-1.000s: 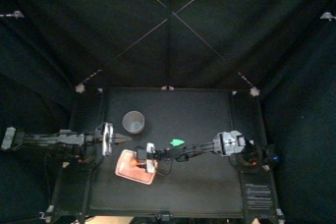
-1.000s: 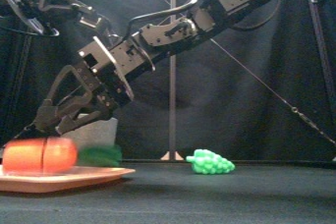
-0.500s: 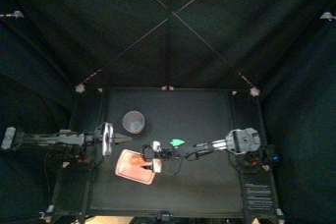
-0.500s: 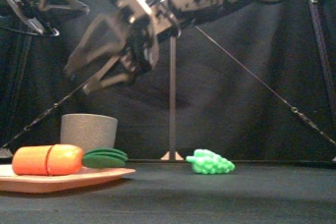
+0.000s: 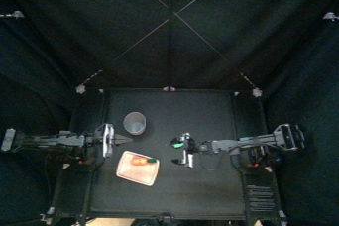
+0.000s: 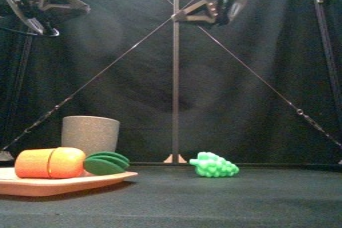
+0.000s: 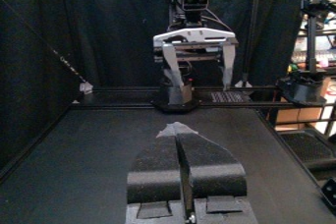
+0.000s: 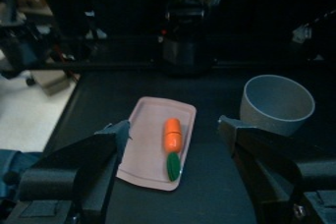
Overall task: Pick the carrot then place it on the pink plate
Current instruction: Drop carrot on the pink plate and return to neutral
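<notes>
Over the black tabletop (image 5: 212, 111), the right gripper (image 5: 185, 151) is held high with fingers (image 8: 79, 164) spread and empty, the left gripper (image 7: 183, 135) is parked at the left with fingers pressed together, and the pink plate (image 6: 67, 180), just before the grey speckled cup (image 6: 90, 132), is laden with the carrot (image 6: 50, 162), green toy grapes (image 6: 214, 165) being set apart to its right.

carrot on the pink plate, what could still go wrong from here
The carrot lies loose on the flat pink plate with its green end near the rim, so a knock could probably roll it off. The right gripper hangs open above the table close by. A low sweep might clip the plate or the grey cup standing behind it.
</notes>
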`<state>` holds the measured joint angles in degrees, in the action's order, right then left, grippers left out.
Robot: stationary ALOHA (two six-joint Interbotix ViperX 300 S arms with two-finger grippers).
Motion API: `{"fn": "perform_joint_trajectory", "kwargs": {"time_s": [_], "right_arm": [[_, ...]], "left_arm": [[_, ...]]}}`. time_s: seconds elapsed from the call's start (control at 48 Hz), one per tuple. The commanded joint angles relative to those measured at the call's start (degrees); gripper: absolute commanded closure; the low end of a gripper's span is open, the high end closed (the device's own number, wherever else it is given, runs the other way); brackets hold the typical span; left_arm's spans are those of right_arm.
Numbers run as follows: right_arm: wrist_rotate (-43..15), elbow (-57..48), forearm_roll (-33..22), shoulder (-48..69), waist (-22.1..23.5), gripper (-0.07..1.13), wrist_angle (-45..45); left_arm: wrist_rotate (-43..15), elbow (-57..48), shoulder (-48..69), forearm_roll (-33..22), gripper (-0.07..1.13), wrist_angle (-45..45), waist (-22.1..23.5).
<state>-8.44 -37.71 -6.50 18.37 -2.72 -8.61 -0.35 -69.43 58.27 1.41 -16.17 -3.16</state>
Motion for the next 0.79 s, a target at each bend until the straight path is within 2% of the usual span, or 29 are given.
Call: {"fn": "perform_joint_trajectory", "kwargs": {"time_s": [0.021,0.5,0.792], "right_arm": [[0.3,-4.3,0.7,8.6,-0.4,0.01,-3.0],[0.3,-22.1,1.1,37.9,-3.9,0.01,-9.0],[0.1,-26.3,1.2,38.9,-4.4,0.01,-11.2]], "left_arm": [[0.0,0.7,0.9,0.1,1.09,-0.1,-0.2],[0.0,0.5,1.9,0.1,1.09,0.1,-0.2],[0.0,0.4,1.9,0.1,1.09,0.1,-0.3]]}}
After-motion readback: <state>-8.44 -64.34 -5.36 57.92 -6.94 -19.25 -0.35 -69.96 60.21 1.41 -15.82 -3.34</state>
